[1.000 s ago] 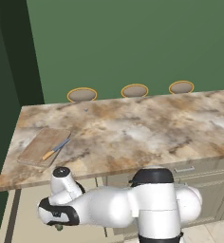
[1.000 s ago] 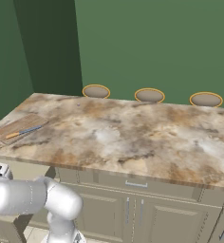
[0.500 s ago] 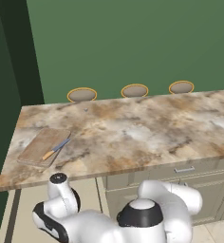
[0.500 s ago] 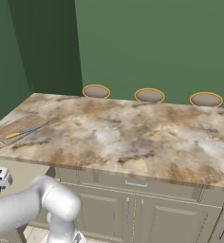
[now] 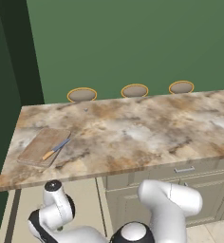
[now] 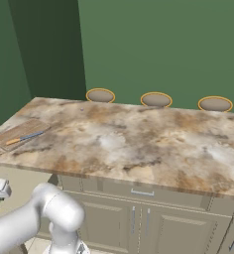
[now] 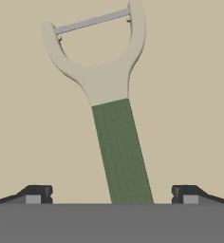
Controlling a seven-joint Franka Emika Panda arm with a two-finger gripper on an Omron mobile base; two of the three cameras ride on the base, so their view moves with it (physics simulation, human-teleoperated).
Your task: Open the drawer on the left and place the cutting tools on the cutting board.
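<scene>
green-handled tool (image 7: pixel 122 156) between fingertips (image 7: pixel 37 193), knife (image 5: pixel 56 148) on cutting board (image 5: pixel 40 142)

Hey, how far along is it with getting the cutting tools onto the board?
About halfway. The orange-handled knife already lies on the cutting board. In hand now: the open hand hangs over the green-handled peeler, which lies on the beige drawer floor between the fingertips, not yet gripped. Left: close on the peeler, lift it and set it on the board beside the knife.

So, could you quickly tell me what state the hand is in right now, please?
Hand: open, holding nothing; its fingertips stand wide on either side of the green-handled peeler lying on the drawer floor.
</scene>
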